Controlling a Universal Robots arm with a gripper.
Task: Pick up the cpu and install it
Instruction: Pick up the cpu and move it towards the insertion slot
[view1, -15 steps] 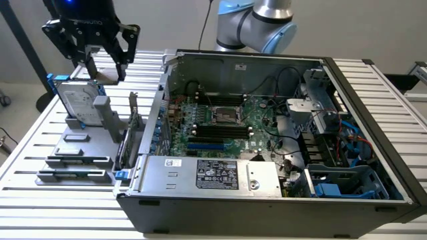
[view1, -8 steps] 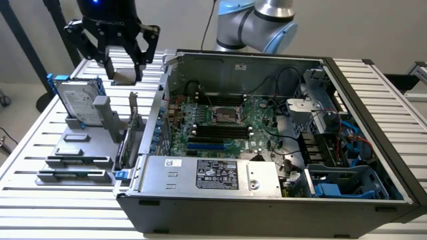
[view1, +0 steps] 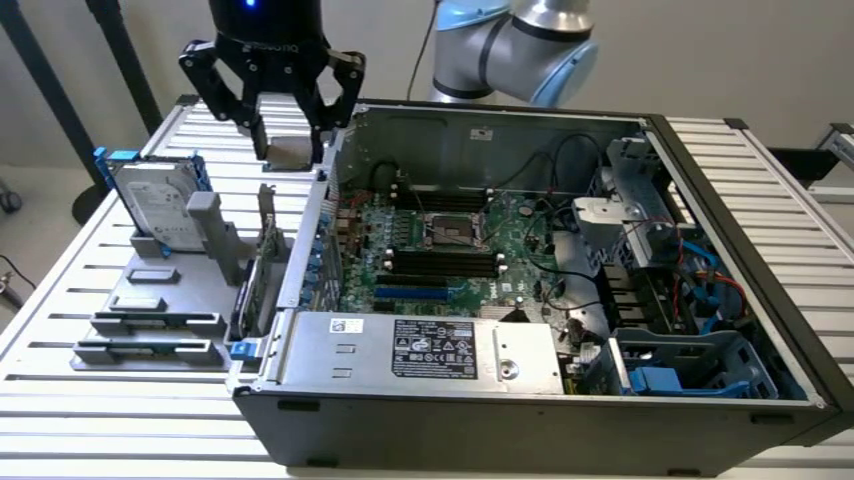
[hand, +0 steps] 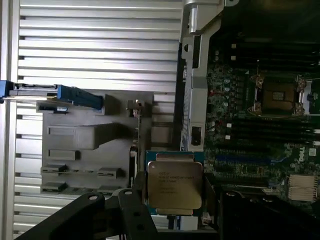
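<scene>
A white slatted table (view1: 80, 400) carries an open grey computer case (view1: 534, 410) with a green motherboard (view1: 441, 275) inside. In the exterior view, a grey parts holder (view1: 160, 300) with a blue-framed silver hard drive (view1: 154, 200) stands at nine o'clock of the case. At eleven o'clock the black gripper (view1: 290, 140) hangs above the table, clamped on the flat square silvery cpu (view1: 291, 152), seemingly by opposite edges. The empty square socket (view1: 449, 232) on the motherboard lies well apart from it.
</scene>
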